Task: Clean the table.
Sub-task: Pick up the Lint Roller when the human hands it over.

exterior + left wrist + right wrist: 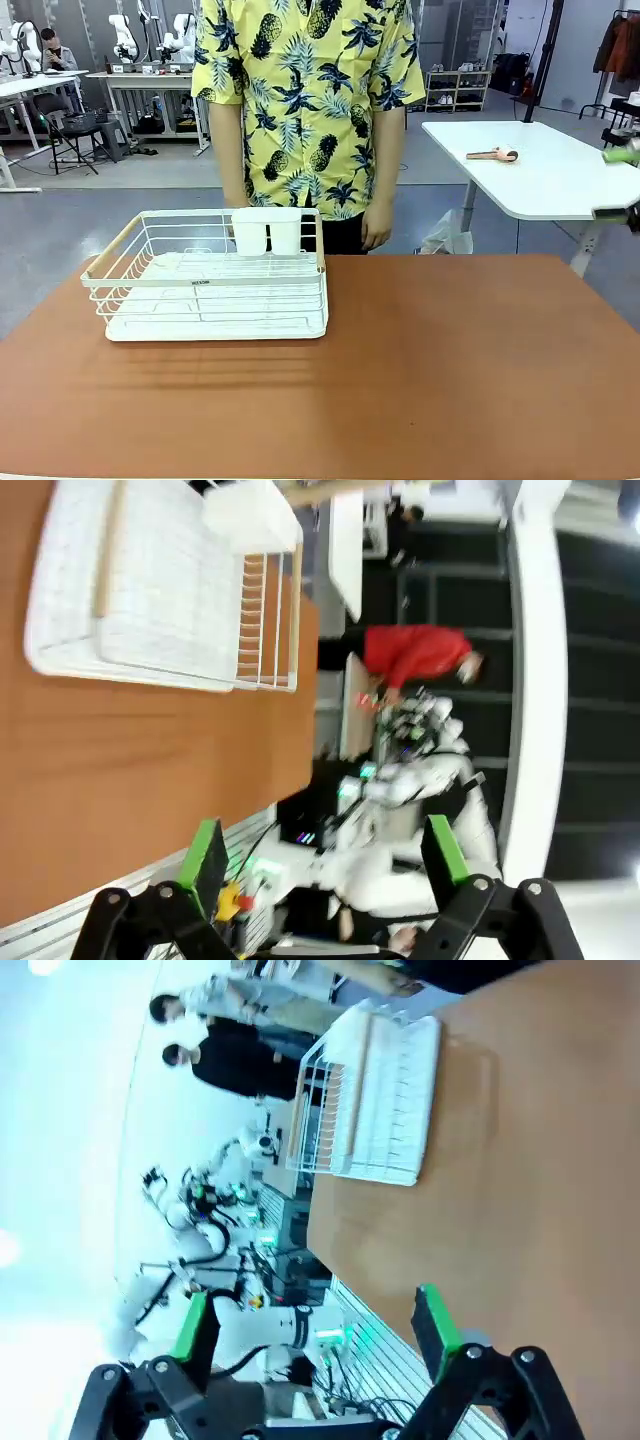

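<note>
The table (pixel 420 370) has a smooth reddish-brown top that spreads across the front view. In the left wrist view my left gripper (pixel 325 860) is open, nothing between its green pads, held above the table (pixel 120 780) near one edge. My right gripper (pixel 313 1325) is also open and holds nothing, high over the table (pixel 520 1180). Green-padded fingertips (pixel 624 153) poke in at the right edge of the front view, off to the side of the table.
A white wire rack (pixel 210 275) with a white cup holder (pixel 266 230) stands on the table's far left; it also appears as the rack (pixel 150 590) and the rack (pixel 375 1090). A person (pixel 305 110) stands at the far edge. A white side table (pixel 540 170) lies beyond, right.
</note>
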Robot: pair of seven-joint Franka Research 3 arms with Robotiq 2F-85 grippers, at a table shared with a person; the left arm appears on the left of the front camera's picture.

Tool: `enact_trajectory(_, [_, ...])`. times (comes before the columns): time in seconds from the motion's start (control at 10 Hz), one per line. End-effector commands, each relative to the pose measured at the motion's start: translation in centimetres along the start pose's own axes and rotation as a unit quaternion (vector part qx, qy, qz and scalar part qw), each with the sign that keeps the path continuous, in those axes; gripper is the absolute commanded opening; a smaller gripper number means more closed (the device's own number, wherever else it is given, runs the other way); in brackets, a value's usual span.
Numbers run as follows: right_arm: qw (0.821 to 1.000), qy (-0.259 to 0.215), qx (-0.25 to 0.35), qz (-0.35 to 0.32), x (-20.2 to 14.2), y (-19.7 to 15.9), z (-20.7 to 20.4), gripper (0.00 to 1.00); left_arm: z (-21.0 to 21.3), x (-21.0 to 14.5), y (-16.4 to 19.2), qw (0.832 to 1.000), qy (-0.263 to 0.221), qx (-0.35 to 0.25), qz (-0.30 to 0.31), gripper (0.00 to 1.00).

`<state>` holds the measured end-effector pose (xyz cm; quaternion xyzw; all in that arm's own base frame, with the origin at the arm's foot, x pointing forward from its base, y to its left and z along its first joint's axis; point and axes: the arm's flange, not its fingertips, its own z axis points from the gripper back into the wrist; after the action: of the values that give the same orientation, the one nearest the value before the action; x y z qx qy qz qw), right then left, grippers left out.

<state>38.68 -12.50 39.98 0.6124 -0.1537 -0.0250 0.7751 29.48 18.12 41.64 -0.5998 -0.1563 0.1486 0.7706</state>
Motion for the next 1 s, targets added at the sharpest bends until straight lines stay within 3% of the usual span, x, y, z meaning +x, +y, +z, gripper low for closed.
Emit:
enact_trajectory(0.0, [1.0, -0.006, 0.0, -0.015, 0.5, -3.0, -1.7, 1.0, -0.5, -0.6, 4.6, 0.998, -0.044, -0.039, 0.027, 1.0])
enact_trajectory(0.1, [1.0, -0.006, 0.004, -0.01, 0.4, -3.5, -1.7, 1.0, -1.0, -0.7, 6.1, 0.997, -0.047, -0.037, 0.045, 1.0])
enact_trajectory(0.3, [0.999, -0.011, 0.003, -0.035, -0.6, -5.0, -0.6, 1.0, -2.9, 0.6, 4.8, 0.997, -0.054, -0.038, 0.031, 1.0])
enact_trajectory(0.4, [0.999, -0.011, 0.003, -0.035, -0.6, -5.0, -0.6, 1.0, 0.9, 0.5, 6.9, 0.996, -0.057, -0.028, 0.061, 1.0])
enact_trajectory(0.9, [0.999, -0.011, 0.003, -0.035, -0.6, -5.0, -0.6, 1.0, 0.9, 0.5, 6.9, 0.996, -0.057, -0.028, 0.061, 1.0])
